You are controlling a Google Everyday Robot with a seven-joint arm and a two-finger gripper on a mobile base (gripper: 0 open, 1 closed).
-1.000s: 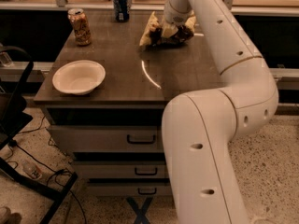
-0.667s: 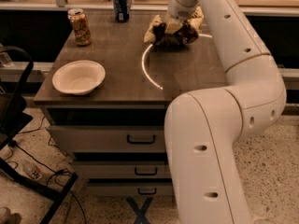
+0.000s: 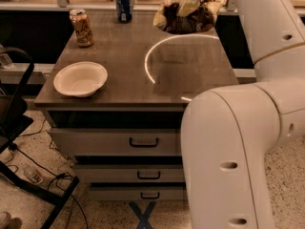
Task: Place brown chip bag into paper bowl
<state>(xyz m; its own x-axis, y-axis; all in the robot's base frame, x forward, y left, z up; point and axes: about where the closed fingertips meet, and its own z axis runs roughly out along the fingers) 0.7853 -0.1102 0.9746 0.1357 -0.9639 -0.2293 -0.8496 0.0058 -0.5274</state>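
Note:
The brown chip bag (image 3: 167, 19), dark brown with pale yellow ends, hangs crumpled at the far right of the table, lifted a little off the top. My gripper (image 3: 189, 7) comes down from above and is shut on the bag's middle. The paper bowl (image 3: 80, 78), off-white and empty, sits at the table's front left corner, well apart from the gripper and the bag.
A tan drink can (image 3: 82, 27) stands at the far left of the grey table (image 3: 119, 56), and a blue can (image 3: 124, 5) at the far middle. My white arm (image 3: 238, 142) fills the right side. Drawers (image 3: 143, 142) sit below; a black stand (image 3: 19, 128) is on the left.
The gripper has closed on the chip bag and raised it off the table, moving up and to the right. The bowl and the cans have not moved.

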